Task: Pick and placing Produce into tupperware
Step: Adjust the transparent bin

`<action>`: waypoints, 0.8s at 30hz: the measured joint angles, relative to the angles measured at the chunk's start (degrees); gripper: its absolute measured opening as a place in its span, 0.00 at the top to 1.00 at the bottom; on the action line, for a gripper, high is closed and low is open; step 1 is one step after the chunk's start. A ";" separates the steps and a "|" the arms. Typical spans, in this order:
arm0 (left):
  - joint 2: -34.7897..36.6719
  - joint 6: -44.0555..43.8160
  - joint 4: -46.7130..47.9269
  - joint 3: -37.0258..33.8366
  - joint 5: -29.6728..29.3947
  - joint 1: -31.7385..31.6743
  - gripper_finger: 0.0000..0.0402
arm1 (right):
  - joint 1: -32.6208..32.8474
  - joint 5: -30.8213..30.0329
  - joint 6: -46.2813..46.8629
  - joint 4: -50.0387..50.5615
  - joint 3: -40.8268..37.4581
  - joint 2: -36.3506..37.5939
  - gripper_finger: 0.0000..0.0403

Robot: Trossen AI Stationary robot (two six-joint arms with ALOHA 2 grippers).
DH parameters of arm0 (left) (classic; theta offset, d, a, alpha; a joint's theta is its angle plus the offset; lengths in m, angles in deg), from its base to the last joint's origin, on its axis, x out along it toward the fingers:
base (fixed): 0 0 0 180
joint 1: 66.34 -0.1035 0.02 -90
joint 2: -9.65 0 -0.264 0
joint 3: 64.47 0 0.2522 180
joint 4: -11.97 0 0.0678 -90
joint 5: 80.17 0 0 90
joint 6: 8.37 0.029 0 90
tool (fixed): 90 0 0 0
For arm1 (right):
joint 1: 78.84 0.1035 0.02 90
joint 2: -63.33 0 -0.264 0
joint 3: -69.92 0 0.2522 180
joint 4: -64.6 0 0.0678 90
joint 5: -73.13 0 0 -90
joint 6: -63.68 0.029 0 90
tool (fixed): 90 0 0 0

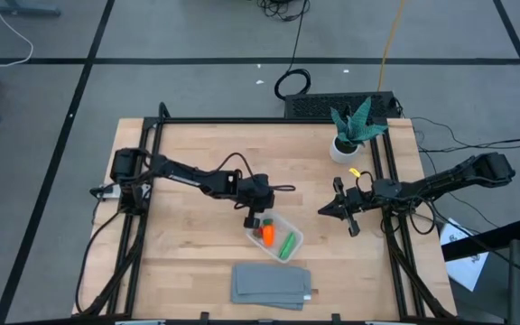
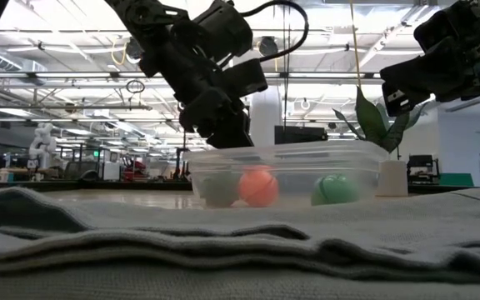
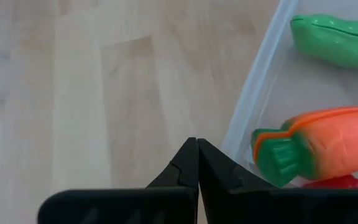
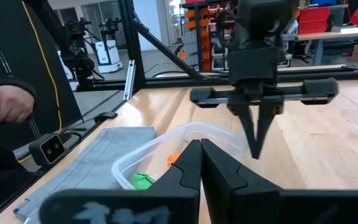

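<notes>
The clear tupperware (image 1: 275, 235) stands on the wooden table and holds all three toy foods. In the left wrist view these are the orange carrot (image 3: 328, 146) with its green top, the green pod (image 3: 337, 37) and, at the frame's edge, the red berry (image 3: 334, 182). My left gripper (image 1: 252, 222) is shut, and its tips (image 3: 197, 142) are over bare wood just outside the tupperware's far wall. My right gripper (image 1: 325, 212) is shut too. It hangs above the table to the right of the tupperware (image 4: 166, 155) and points toward it.
A folded grey cloth (image 1: 272, 284) lies near the table's near edge, just below the tupperware. A spiky green plant in a white pot (image 1: 348, 135) stands at the far right corner. A person's hand (image 4: 5, 102) shows beyond the table in the right wrist view.
</notes>
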 joint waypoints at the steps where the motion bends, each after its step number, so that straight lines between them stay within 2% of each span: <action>1: 0.00 -0.39 0.03 0.00 0.01 0.38 1.00 | 0.00 0.00 0.00 0.06 0.00 0.00 1.00; 15: 0.00 -5.95 2.07 0.00 -5.48 6.50 1.00 | 0.00 0.02 0.00 0.15 0.00 0.00 1.00; 17: 0.00 -5.97 0.83 0.00 -9.50 7.34 1.00 | 0.00 0.02 -0.02 0.15 0.00 0.00 1.00; 21: 0.29 -5.69 -1.76 0.00 -21.15 8.11 0.99 | 0.00 0.02 -0.02 0.15 0.00 0.00 1.00; 24: 0.57 -5.60 -3.34 0.02 -26.70 8.10 0.99 | 0.00 0.03 0.52 0.15 0.00 0.00 1.00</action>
